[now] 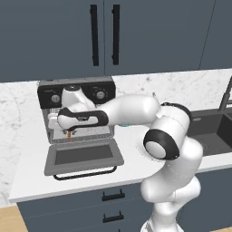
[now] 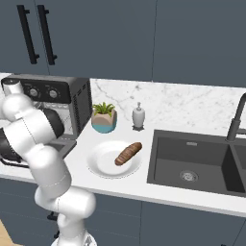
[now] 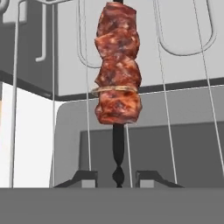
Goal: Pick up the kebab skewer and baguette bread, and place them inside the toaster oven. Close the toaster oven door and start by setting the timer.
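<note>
toaster oven (image 1: pixel 74 111) on the white desk (image 1: pixel 27 176), door (image 1: pixel 84 157) dropped flat toward the front, dark glass pane in a grey frame w/ black bar handle at its front edge. hand (image 3: pixel 117 180) reaches into the oven mouth, nearly shut, pinching the dark stick end of the kebab skewer (image 3: pixel 118 65); skewer runs to 12 o'clock in the hand view, reddish-brown meat chunks w/ a thin tan ring near the lowest one, lying over the thin wire rack (image 3: pixel 165 122) inside the oven. black top panel w/ silver knobs (image 1: pixel 99 94). round white plate (image 2: pixel 98 166) on the desk holds the baguette bread (image 2: pixel 128 153), slim dark-brown loaf, at 3 o'clock of the oven in the right base view. small potted plant (image 2: pixel 104 117) in a teal pot and a white soap bottle (image 2: pixel 138 116) at the marble wall; dark sink (image 2: pixel 192 166) at 3 o'clock of the plate. no writing legible
</note>
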Controlling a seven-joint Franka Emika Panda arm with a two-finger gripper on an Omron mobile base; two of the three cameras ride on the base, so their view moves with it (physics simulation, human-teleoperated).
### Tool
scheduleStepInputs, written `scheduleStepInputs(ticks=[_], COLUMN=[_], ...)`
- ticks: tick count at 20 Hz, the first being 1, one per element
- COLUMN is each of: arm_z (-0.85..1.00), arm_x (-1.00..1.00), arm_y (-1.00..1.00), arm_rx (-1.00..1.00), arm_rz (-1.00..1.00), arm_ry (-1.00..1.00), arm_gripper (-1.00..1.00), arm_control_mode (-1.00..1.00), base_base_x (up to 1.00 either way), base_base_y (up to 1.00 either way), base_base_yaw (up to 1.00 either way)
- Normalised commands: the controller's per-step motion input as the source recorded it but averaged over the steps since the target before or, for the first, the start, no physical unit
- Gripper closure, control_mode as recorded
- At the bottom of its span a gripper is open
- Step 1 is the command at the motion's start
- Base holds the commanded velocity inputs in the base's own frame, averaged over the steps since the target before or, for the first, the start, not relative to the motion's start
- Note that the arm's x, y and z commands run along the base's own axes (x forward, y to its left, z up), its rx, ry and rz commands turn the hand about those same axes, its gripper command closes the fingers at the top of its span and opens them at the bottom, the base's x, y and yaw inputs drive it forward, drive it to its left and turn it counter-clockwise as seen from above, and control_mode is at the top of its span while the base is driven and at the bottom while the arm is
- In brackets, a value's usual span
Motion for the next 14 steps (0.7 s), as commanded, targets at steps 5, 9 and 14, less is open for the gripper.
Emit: scheduleStepInputs(ticks=[5,9,14], arm_z=[-0.1,-0.01,0.23], arm_x=[-0.08,-0.32,-0.3], arm_y=[-0.03,-0.1,-0.38], arm_rx=[0.0,0.0,0.0], arm_rz=[0.0,0.0,0.0], arm_ry=[0.0,-0.01,0.0], arm_gripper=[-1.0,-1.0,-1.0], arm_control_mode=[-1.0,-1.0,-1.0], base_base_x=[0.0,0.0,0.0], base_base_y=[0.0,0.0,0.0], base_base_yaw=[0.0,0.0,0.0])
